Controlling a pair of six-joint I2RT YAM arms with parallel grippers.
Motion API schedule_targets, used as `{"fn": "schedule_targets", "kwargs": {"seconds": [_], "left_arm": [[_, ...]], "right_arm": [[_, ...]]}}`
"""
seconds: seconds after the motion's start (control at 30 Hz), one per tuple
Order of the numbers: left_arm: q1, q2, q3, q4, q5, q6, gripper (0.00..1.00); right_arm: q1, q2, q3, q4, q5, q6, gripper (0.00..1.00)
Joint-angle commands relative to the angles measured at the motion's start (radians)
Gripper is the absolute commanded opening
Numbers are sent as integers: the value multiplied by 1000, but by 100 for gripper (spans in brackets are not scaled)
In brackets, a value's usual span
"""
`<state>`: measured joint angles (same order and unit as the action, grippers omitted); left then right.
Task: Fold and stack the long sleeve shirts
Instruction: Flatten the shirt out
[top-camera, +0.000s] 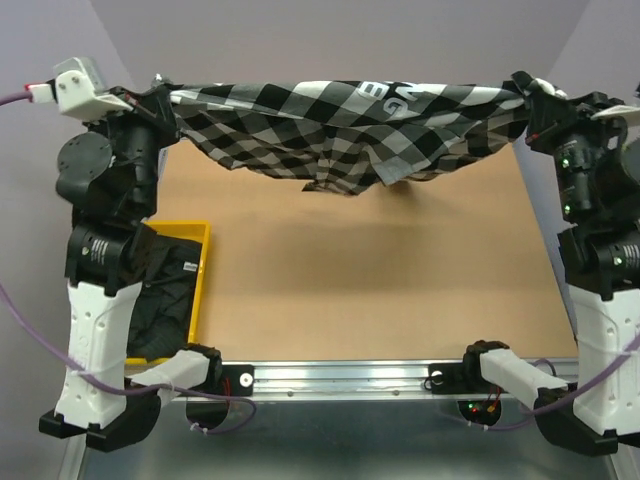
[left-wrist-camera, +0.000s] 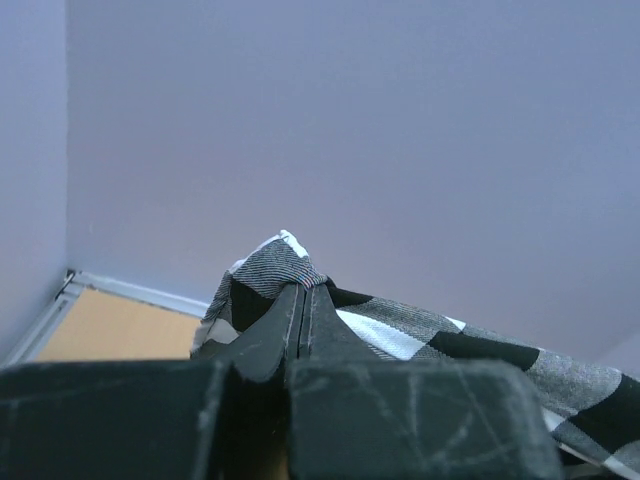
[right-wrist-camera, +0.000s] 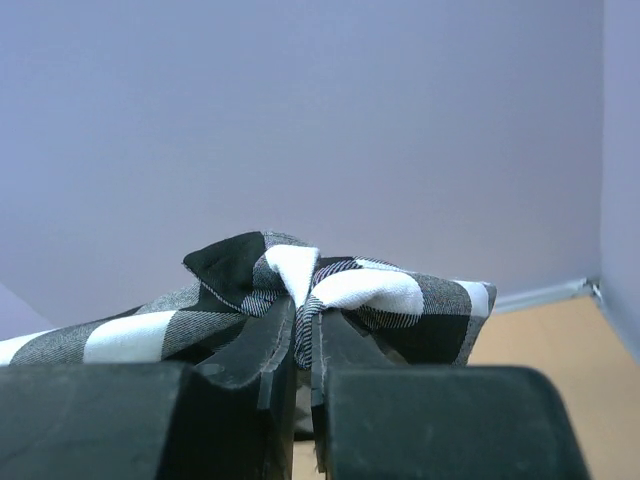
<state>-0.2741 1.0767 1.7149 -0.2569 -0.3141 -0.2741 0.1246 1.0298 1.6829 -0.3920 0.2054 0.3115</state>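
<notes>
The black-and-white check shirt (top-camera: 340, 125) hangs stretched in the air between both arms at the far side of the table, its lettered check cloth on top and its middle sagging. My left gripper (top-camera: 160, 95) is shut on its left end; the cloth (left-wrist-camera: 270, 270) bunches over the closed jaws (left-wrist-camera: 305, 292). My right gripper (top-camera: 525, 95) is shut on its right end, with cloth (right-wrist-camera: 370, 290) pinched between the jaws (right-wrist-camera: 303, 305). The plain black shirt (top-camera: 165, 290) lies crumpled in the yellow bin, partly hidden by my left arm.
The yellow bin (top-camera: 200, 275) stands at the table's left side by the left arm's base. The brown tabletop (top-camera: 380, 280) lies under the hanging shirt. A metal rail (top-camera: 340, 375) runs along the near edge. Grey walls enclose the back and sides.
</notes>
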Motion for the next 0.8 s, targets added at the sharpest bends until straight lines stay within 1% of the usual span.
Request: {"fn": "schedule_targets", "kwargs": {"seconds": [0.0, 0.07, 0.1, 0.3, 0.47, 0.57, 0.7, 0.77], "left_arm": [[9, -69, 68, -1, 56, 59, 0], [9, -86, 80, -5, 73, 62, 0], [9, -86, 112, -13, 72, 65, 0], [9, -44, 202, -39, 40, 93, 0], [9, 11, 206, -42, 17, 99, 0], [9, 41, 140, -3, 23, 93, 0], [9, 106, 7, 45, 4, 90, 0], [10, 141, -32, 62, 6, 84, 0]], "right_arm": [[-5, -56, 89, 31, 85, -83, 0], [-5, -76, 115, 35, 89, -94, 1], [-5, -77, 126, 35, 94, -97, 1], [-5, -54, 218, 41, 72, -104, 1], [-5, -7, 233, 50, 63, -94, 1], [-5, 41, 209, 54, 61, -80, 1], [-5, 124, 146, 56, 71, -61, 1], [-5, 163, 95, 56, 86, -60, 1]]}}
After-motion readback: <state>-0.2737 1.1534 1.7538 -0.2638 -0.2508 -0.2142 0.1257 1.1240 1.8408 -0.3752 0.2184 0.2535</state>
